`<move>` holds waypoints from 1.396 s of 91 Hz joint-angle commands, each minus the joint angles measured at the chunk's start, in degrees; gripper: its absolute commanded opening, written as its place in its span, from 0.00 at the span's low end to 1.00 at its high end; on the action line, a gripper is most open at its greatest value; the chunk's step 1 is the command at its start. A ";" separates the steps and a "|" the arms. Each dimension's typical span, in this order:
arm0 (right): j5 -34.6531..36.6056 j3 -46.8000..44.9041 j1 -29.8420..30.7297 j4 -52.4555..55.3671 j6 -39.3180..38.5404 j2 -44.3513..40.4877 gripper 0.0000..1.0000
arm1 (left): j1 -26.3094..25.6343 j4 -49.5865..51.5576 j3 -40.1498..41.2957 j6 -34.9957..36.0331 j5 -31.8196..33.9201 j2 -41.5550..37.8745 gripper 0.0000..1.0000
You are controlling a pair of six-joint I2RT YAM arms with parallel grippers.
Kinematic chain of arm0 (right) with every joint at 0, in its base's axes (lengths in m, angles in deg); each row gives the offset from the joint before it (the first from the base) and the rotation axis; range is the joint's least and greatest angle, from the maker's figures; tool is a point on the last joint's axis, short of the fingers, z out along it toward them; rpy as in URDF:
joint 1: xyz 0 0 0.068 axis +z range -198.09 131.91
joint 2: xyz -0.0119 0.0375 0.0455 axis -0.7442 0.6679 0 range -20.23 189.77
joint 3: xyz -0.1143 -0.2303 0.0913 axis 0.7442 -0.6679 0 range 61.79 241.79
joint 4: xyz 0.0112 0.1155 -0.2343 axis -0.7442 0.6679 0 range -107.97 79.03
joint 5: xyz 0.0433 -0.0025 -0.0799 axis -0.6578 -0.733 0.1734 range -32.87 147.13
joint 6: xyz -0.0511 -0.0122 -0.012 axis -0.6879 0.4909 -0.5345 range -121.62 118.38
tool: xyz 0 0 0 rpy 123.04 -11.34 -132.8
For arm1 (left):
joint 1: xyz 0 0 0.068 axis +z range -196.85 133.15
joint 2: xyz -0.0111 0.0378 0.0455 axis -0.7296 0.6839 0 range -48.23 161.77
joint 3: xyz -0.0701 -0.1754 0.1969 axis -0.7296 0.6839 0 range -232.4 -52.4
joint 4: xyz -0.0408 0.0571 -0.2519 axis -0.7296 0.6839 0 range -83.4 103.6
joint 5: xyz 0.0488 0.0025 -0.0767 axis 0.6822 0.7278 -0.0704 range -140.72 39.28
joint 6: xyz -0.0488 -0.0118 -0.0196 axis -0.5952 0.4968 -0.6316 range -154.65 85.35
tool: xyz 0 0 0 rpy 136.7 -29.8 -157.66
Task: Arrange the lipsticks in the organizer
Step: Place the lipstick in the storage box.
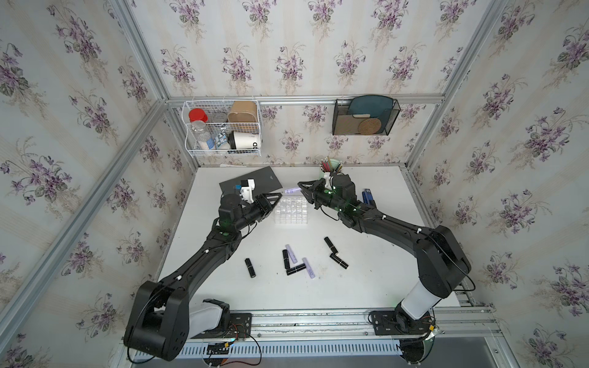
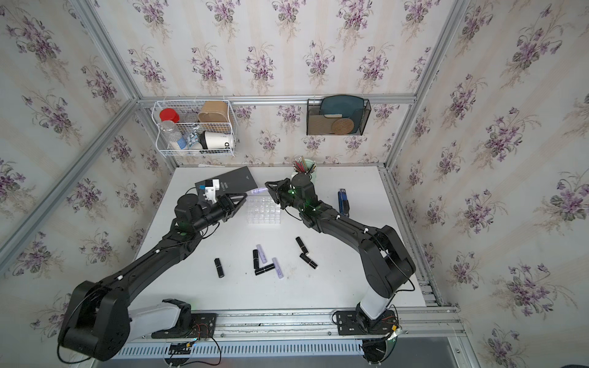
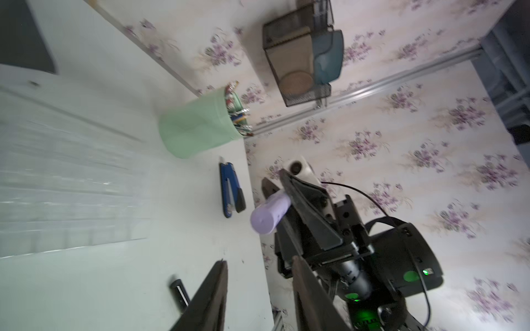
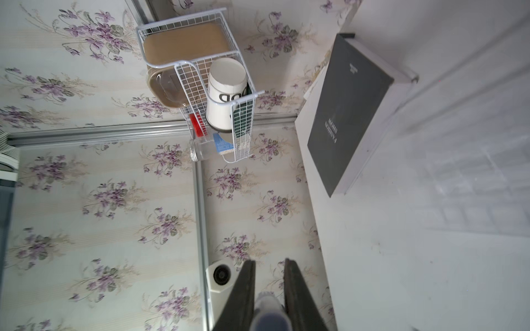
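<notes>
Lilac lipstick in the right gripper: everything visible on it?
The lilac lipstick is a slim, smooth, flat-ended pale-purple tube, plastic by its look. It hangs roughly level in the air near the far edge of the organizer, pinched at one end by the right gripper; nothing else touches it. Its free end points toward the open left gripper.

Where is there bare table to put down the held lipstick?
Bare: the strip between organizer and the loose lipsticks, and the wide front of the table between them and the rail. Crowded: the back, with book, cup and stapler near the organizer.
</notes>
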 commanded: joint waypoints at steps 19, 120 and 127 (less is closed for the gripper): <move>29.14 26.54 6.16 36.48 -42.93 13.67 0.13 | 5.95 49.02 -13.29 23.82 25.42 -2.24 0.42; 32.79 52.23 11.94 38.90 -59.37 38.66 0.10 | 8.26 45.46 -9.05 23.75 18.63 -2.16 0.40; 32.91 52.37 11.96 38.97 -59.44 39.30 0.10 | 8.25 45.52 -9.13 23.95 18.71 -2.22 0.40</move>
